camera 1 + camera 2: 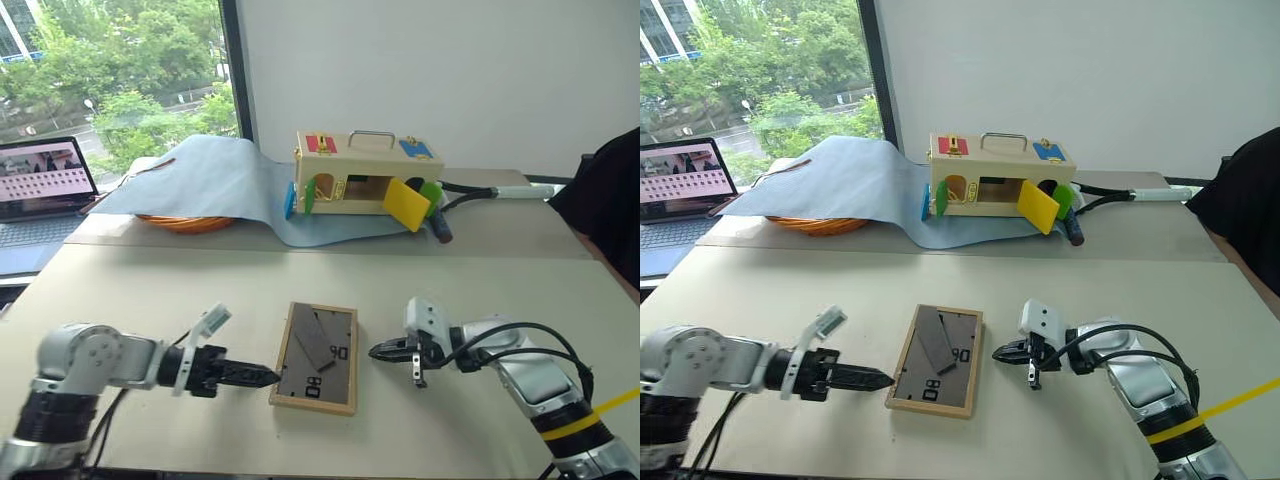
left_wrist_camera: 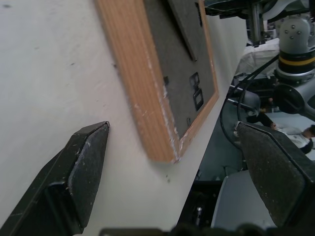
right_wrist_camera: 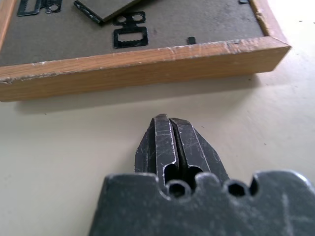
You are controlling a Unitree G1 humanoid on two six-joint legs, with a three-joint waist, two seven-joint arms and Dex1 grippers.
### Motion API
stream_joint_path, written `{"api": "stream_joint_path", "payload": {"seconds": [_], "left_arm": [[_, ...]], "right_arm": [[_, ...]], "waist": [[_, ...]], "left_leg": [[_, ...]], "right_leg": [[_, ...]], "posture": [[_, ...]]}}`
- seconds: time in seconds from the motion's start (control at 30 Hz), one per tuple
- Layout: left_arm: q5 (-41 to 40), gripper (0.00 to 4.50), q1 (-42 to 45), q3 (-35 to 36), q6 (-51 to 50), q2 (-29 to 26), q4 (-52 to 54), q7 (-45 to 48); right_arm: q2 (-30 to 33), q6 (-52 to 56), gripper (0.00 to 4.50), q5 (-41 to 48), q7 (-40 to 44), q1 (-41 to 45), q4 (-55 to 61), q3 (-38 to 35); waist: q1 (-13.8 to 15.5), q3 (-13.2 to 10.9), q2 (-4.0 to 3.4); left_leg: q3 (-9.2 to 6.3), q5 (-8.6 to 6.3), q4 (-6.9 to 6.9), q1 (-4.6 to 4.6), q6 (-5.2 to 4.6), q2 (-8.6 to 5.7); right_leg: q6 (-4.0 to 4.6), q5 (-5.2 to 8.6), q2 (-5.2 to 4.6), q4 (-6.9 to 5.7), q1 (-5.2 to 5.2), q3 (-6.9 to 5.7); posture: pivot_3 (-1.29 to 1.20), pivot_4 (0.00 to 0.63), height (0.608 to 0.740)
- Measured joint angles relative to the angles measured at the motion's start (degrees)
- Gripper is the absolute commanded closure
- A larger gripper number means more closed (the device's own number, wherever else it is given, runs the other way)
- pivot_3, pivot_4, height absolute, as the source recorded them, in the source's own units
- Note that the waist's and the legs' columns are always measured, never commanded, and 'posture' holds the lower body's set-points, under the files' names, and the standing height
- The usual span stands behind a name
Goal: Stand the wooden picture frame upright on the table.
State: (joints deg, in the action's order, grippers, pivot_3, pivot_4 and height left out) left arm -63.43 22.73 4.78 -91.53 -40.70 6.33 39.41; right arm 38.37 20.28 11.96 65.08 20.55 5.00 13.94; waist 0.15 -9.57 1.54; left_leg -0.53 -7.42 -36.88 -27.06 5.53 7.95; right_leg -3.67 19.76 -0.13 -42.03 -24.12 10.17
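1. Wooden picture frame (image 1: 315, 358) lies flat, dark back up, on the table (image 1: 140, 285) close to the near edge, about midway between the side edges. Stand flap looks folded nearly flat against the back.
2. Left gripper (image 1: 262, 377) sits just beside the frame's near left corner; fingers (image 2: 81, 172) spread wide, nothing between them, corner just ahead of the gap.
3. Right gripper (image 1: 378, 351) is just beside the frame's right long edge, apart from it; fingers (image 3: 170, 145) pressed together, holding nothing.
4. Progress: nothing done yet. Frame not lifted, stand not swung out.
5. Left to do, by my reading: grip an edge, tilt the frame up, open the stand, set it upright.
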Motion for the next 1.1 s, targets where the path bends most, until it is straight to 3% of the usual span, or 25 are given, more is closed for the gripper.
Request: {"api": "stream_joint_path", "payload": {"seconds": [0.2, 0.37, 0.47, 0.63, 0.73, 0.9, 1.07, 1.1], "left_arm": [[-3.5, 0.03, 0.5, 1.1, 0.4, 10.6, -3.0, -9.4], [-9.8, 0.03, -3.1, 3.5, 1.3, 14.2, -2.5, -15.7], [-11.8, 0.74, -4.1, 4.2, 1.3, 14.8, -2.4, -18.1], [-14.4, 2.57, -4.9, 5.5, -0.3, 12.6, -4.1, -20.3], [-16.6, 3.31, -4.4, 6.4, -0.8, 12.6, -5.1, -20.4], [-17.2, 3.31, -3.4, 7.9, -0.6, 11.1, -6.2, -20.7], [-15.1, 3.31, -1.9, 7.0, 0.5, 7.9, -4.5, -17.2], [-14.9, 3.31, -1.5, 6.4, 0.5, 7.9, -4.5, -16.5]], "right_arm": [[-3.0, 0.2, 4.50, -0.6, -2.5, -2.2, 2.4, 1.4], [-3.5, 0.4, 4.50, -0.6, -4.1, -3.2, 4.0, 2.1], [-3.5, 0.6, 4.50, -0.6, -4.4, -3.4, 4.3, 2.1], [-3.5, 0.7, 4.50, -0.5, -4.5, -3.5, 4.6, 2.1], [-3.1, 0.9, 4.50, -0.4, -4.5, -3.4, 4.6, 1.9], [2.5, 4.3, 4.50, 2.3, -3.6, -2.9, 4.8, -3.8], [0.4, 21.7, 4.50, 18.3, -6.9, 6.0, 8.3, -16.1], [-0.5, 24.3, 4.21, 20.8, -7.8, 7.3, 9.0, -17.0]], "waist": [[1.1, 0.4, -0.34], [1.0, 0.5, -0.33], [0.7, 0.5, -0.33], [-0.2, 0.5, -0.31], [-0.4, 0.4, -0.27], [-0.4, 0.4, -0.21], [-1.4, 0.4, -0.19], [-1.3, 0.4, -0.17]], "left_leg": [[0.00, 0.00, -0.05, 0.30, 0.00, -0.30], [-0.01, 0.00, -0.03, 0.28, -0.01, -0.30], [-0.02, 0.00, -0.01, 0.29, -0.01, -0.30], [-0.04, 0.00, 0.05, 0.28, -0.01, -0.30], [-0.06, 0.00, 0.05, 0.26, 0.00, -0.30], [-0.06, 0.05, 0.02, -0.05, 0.00, -0.31], [-0.12, 0.05, 0.13, -0.06, 0.00, -0.31], [-0.15, 0.05, 0.14, -0.06, 0.00, -0.31]], "right_leg": [[-0.18, 0.02, -0.29, 0.13, 0.15, 0.00], [-0.20, 0.00, -0.32, 0.16, 0.30, 0.00], [-0.20, 0.00, -0.31, 0.16, 0.43, 0.00], [-0.19, 0.01, -0.30, 0.12, 0.34, -0.01], [-0.19, 0.01, -0.30, 0.12, 0.30, -0.01], [-0.19, -0.02, -0.30, 0.08, 0.02, -0.01], [-0.04, -0.09, -0.28, 0.05, 0.00, -0.02], [0.04, -0.12, -0.28, 0.06, 0.02, -0.04]], "posture": [[0.00, 0.150, 0.673], [0.00, 0.150, 0.673], [0.00, 0.150, 0.673], [0.00, 0.150, 0.673], [0.00, 0.150, 0.673], [0.00, 0.150, 0.673], [0.00, 0.150, 0.673], [0.00, 0.150, 0.673]]}}
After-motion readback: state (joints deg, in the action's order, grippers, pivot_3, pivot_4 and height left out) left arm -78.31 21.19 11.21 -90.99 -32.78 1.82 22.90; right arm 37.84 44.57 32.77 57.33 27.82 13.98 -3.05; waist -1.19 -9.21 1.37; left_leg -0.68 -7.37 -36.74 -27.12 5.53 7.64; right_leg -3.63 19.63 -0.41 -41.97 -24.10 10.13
